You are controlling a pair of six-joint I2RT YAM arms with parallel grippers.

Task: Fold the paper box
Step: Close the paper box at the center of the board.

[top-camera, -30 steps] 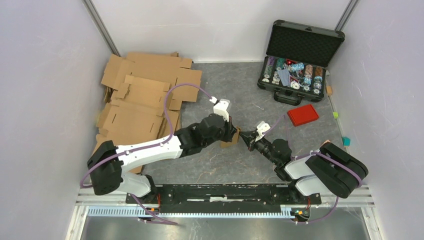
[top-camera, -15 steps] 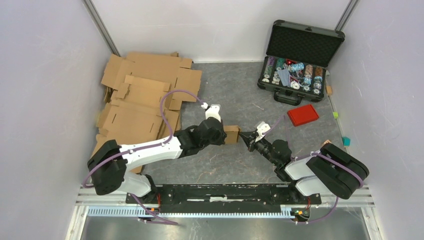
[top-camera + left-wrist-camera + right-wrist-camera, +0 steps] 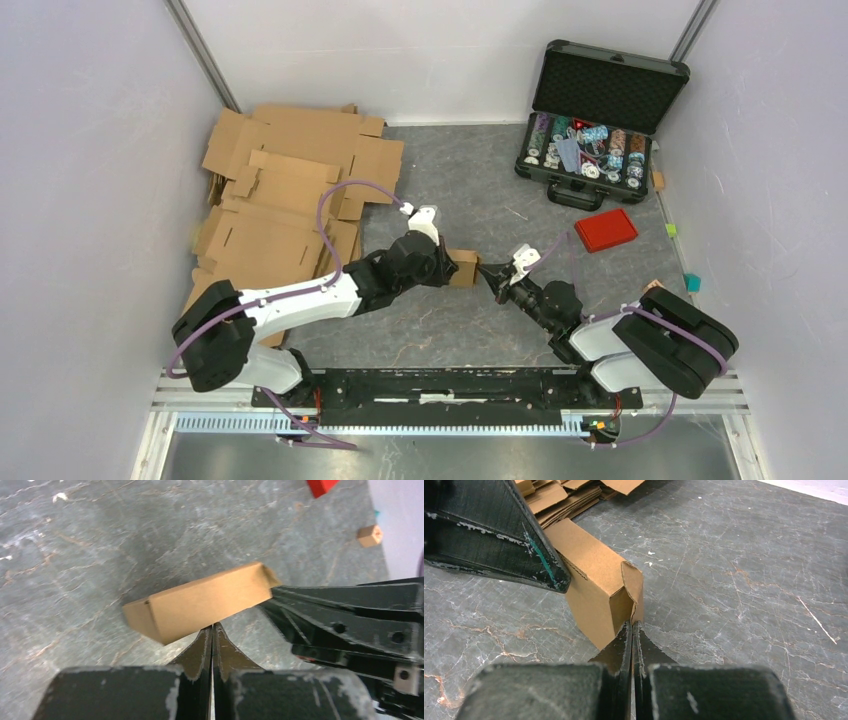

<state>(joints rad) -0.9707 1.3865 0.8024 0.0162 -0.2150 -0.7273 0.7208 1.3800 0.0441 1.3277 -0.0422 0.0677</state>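
Note:
The small brown paper box [image 3: 463,267] is held closed above the grey table between my two grippers. In the left wrist view the box [image 3: 200,602] sits just past my shut left gripper [image 3: 212,626], whose tips touch its long near side. In the right wrist view my shut right gripper [image 3: 631,625] holds the box [image 3: 594,580] by its end flap, which stands slightly ajar. From above, the left gripper [image 3: 446,268] is at the box's left and the right gripper [image 3: 488,272] at its right end. The right gripper's fingers [image 3: 350,615] show in the left wrist view.
A pile of larger flat cardboard sheets [image 3: 280,200] fills the back left. An open black case [image 3: 600,130] of chips stands at the back right, with a red lid [image 3: 606,230] in front of it. Small blocks [image 3: 692,283] lie by the right wall.
My left arm has swung off the top of the box to its left side, uncovering it. The box is still held in the air. The right arm has barely moved.

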